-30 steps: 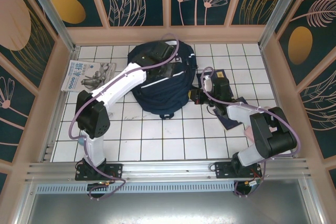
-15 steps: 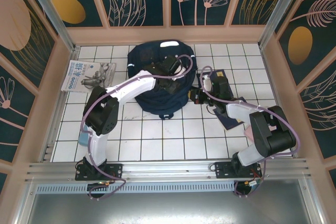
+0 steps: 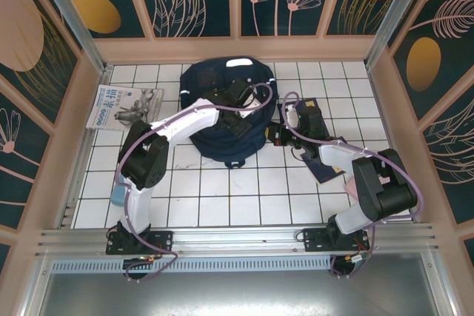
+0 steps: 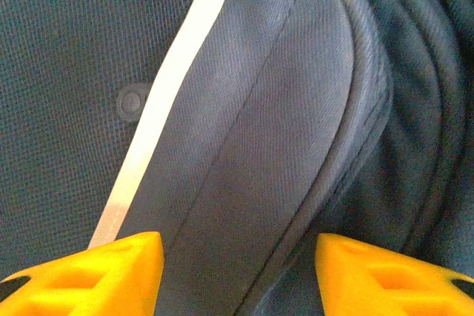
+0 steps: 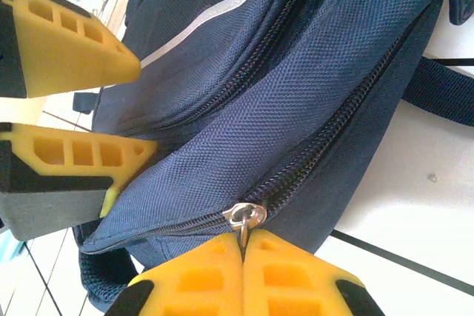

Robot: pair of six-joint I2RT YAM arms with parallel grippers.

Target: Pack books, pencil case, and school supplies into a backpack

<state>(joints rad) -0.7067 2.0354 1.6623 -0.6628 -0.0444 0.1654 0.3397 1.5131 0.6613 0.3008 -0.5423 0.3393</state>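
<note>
Backpack (image 3: 222,142), dark navy, lies at the middle of the white tiled table (image 3: 222,197), toward its far side. Both arms are at it.

Left gripper (image 3: 238,96): positioned over the upper part of the backpack. In the left wrist view the left gripper (image 4: 238,246) has its yellow fingers spread apart with nothing pinched between them. Below them lie navy fabric (image 4: 296,109) and the white reflective stripe (image 4: 163,101), which runs diagonally past a small round snap (image 4: 132,100). Whether the fingertips touch the fabric cannot be told.

Right gripper (image 3: 278,136): at the right edge of the backpack. In the right wrist view the right gripper (image 5: 244,248) has its fingers pressed together on the metal zipper pull (image 5: 245,216), which sits on a closed zipper line across the bag's side panel (image 5: 296,94). A black strap (image 5: 444,90) lies on the tiles beside the bag. The left claw's fingers (image 5: 74,49) appear at the left of this view, apart from one another, close above the fabric.

Books: white-and-blue book (image 3: 122,107) lies flat at the far left of the table, well apart from the backpack. Dark navy book (image 3: 324,173) lies to the right of the bag, partly covered by the right arm.
</note>
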